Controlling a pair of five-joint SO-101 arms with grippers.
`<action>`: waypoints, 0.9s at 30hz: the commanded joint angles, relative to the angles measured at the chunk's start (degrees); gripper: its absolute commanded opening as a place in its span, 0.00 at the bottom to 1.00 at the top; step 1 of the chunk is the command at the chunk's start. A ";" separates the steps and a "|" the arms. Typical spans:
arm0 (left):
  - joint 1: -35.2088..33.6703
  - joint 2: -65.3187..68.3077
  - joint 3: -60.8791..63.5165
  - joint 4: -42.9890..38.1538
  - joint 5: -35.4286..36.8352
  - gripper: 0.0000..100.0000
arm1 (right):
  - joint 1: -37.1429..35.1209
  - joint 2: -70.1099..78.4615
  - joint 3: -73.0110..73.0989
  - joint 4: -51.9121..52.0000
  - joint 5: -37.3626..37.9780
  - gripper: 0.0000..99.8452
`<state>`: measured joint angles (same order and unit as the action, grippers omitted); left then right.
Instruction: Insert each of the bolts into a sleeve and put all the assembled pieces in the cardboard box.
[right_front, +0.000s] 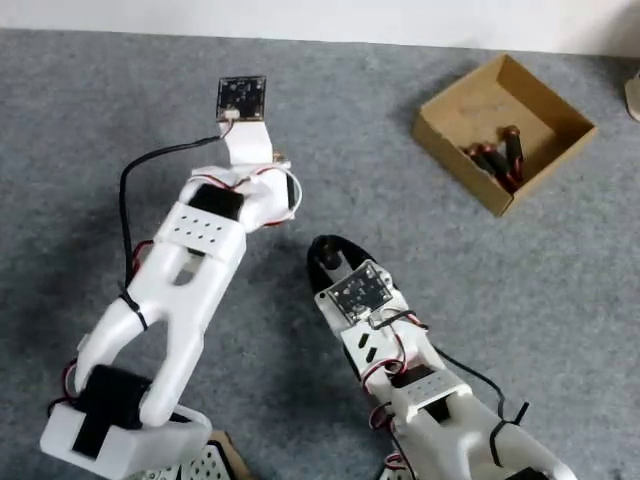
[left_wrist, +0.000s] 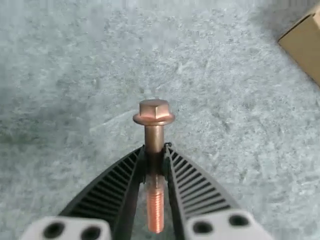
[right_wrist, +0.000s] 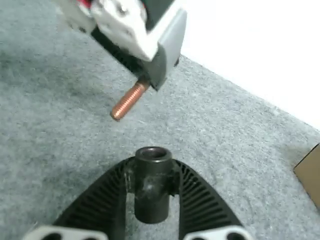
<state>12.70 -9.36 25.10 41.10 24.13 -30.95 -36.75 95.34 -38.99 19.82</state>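
Observation:
In the left wrist view my left gripper (left_wrist: 155, 156) is shut on the shank of a copper bolt (left_wrist: 154, 116), hex head past the fingertips and threaded end toward the camera. My right gripper (right_wrist: 151, 169) is shut on a black sleeve (right_wrist: 151, 197) whose open bore faces outward. In that view the bolt's threaded tip (right_wrist: 126, 104) sticks out of the left gripper (right_wrist: 150, 75), a short gap beyond the sleeve and slightly off to one side. In the high view the right gripper (right_front: 325, 258) and the left gripper (right_front: 284, 188) meet mid-table.
The cardboard box (right_front: 448, 148) sits at the far right of the grey carpeted table with several dark assembled pieces (right_front: 497, 155) inside. Its corner shows in the wrist views (left_wrist: 305, 42) (right_wrist: 309, 172). A white wall borders the table's far edge.

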 joint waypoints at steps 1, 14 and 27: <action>2.15 -3.91 -0.66 -2.46 2.37 0.01 | -0.57 -1.36 4.62 -1.80 0.35 0.00; 6.64 -4.62 -0.40 -6.77 4.66 0.01 | -0.31 -0.84 4.62 -1.80 0.35 0.00; 7.25 -30.55 17.54 -11.25 5.19 0.01 | -0.31 -0.84 4.70 -1.54 0.35 0.00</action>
<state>19.21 -33.98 40.66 34.42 28.79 -30.95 -36.75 95.34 -39.08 19.82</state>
